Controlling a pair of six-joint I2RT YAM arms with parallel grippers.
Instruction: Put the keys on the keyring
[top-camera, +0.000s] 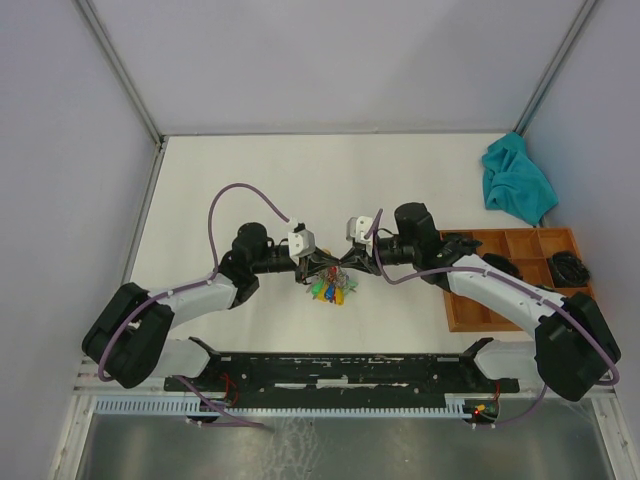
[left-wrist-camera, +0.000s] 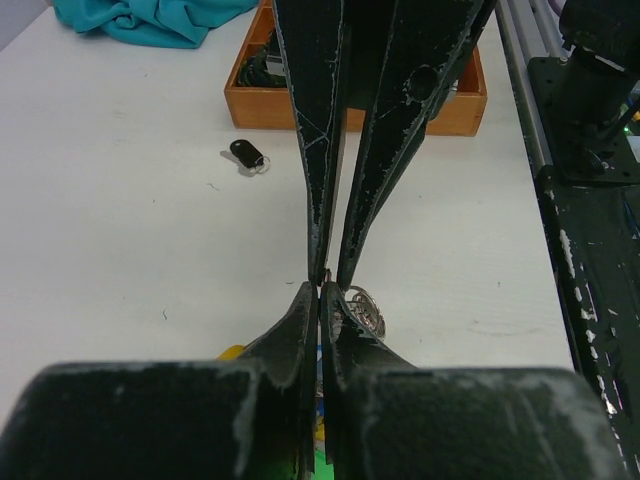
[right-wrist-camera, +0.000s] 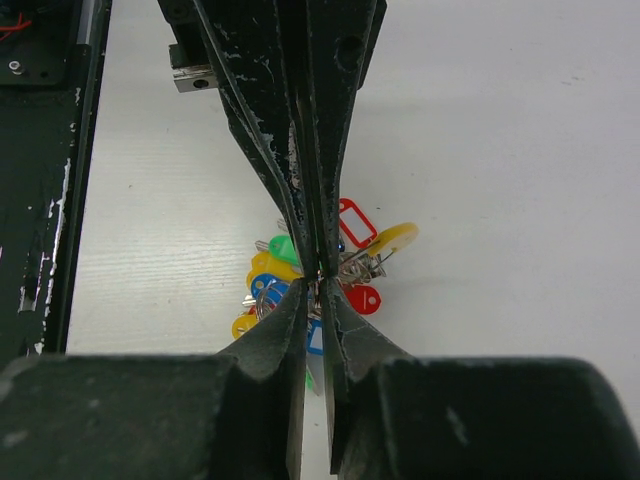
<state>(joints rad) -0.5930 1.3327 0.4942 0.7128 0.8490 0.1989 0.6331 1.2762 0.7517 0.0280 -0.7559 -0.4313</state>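
The keyring (top-camera: 333, 290) is a bunch of small keys with red, yellow, green and blue tags in the middle of the table. My left gripper (top-camera: 326, 265) and right gripper (top-camera: 349, 264) meet tip to tip right above it. In the right wrist view the right gripper (right-wrist-camera: 315, 285) is shut on the silvery ring, with the tags (right-wrist-camera: 357, 222) spread below. In the left wrist view the left gripper (left-wrist-camera: 320, 290) is shut beside a ring loop (left-wrist-camera: 365, 308). A loose black key (left-wrist-camera: 247, 153) lies on the table towards the tray. I cannot tell a loose green key from the bunch.
A wooden compartment tray (top-camera: 455, 322) stands at the right, with dark items in its cells, and shows in the left wrist view (left-wrist-camera: 300, 110) too. A teal cloth (top-camera: 515, 180) lies at the back right. Grey walls close the table's sides and back.
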